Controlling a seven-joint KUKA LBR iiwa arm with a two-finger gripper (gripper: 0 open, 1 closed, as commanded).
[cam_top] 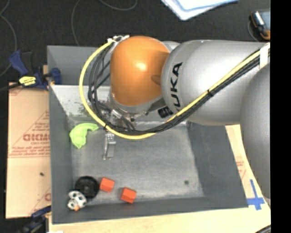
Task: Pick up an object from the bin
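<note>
Dark matte floor [54, 22] all round; pale blue-edged sheets [195, 7] lying at top edge.

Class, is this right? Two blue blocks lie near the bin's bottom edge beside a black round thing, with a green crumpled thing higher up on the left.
The two blocks are orange, not blue. The camera view shows them near the bottom edge of the bin beside the black round thing, the green crumpled thing higher up on the left.

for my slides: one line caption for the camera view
Gripper hangs in the bin beside a green crumpled piece; two orange blocks lie farther off
</note>
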